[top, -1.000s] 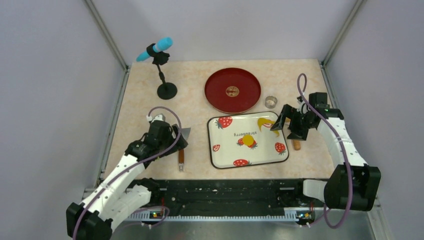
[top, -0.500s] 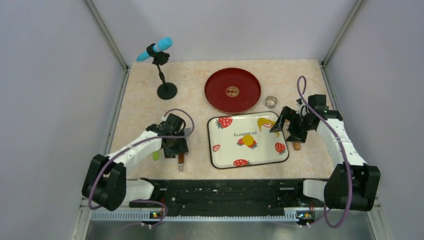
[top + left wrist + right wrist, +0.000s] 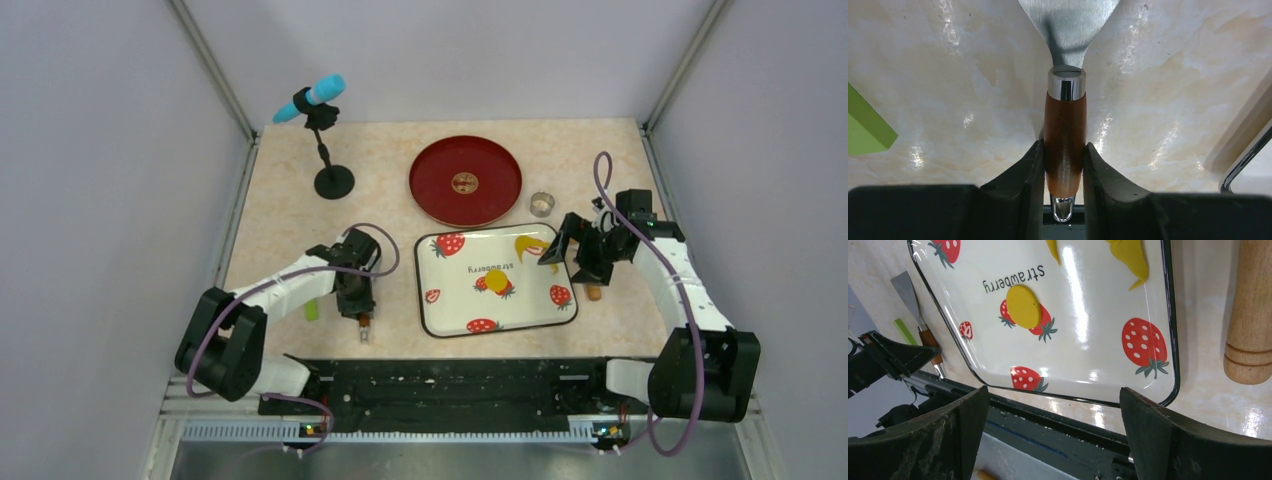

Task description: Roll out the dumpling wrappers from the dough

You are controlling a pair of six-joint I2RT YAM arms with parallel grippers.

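Observation:
A small round dumpling wrapper [image 3: 1023,306] of yellow dough lies on a strawberry print in the middle of the white tray [image 3: 1088,340]; from above the wrapper [image 3: 497,281] is a small disc. A thin irregular patch of dough [image 3: 1130,255] lies at the tray's far right corner [image 3: 530,246]. My right gripper [image 3: 1053,392] hangs open over the tray's right edge [image 3: 568,262], holding nothing. The tan roller [image 3: 1253,315] lies just right of the tray. Left of the tray, my left gripper [image 3: 1064,150] is shut on the brown handle of a metal scraper [image 3: 1064,120].
A red plate [image 3: 465,180] and a small metal ring [image 3: 541,204] sit behind the tray. A microphone stand [image 3: 331,180] is at the far left. A green block [image 3: 863,125] lies beside the scraper. The tray's rim [image 3: 1248,155] is close on my left gripper's right.
My left arm swung in and came down over the scraper, and its jaws closed on the handle. The right gripper stayed open and barely moved.

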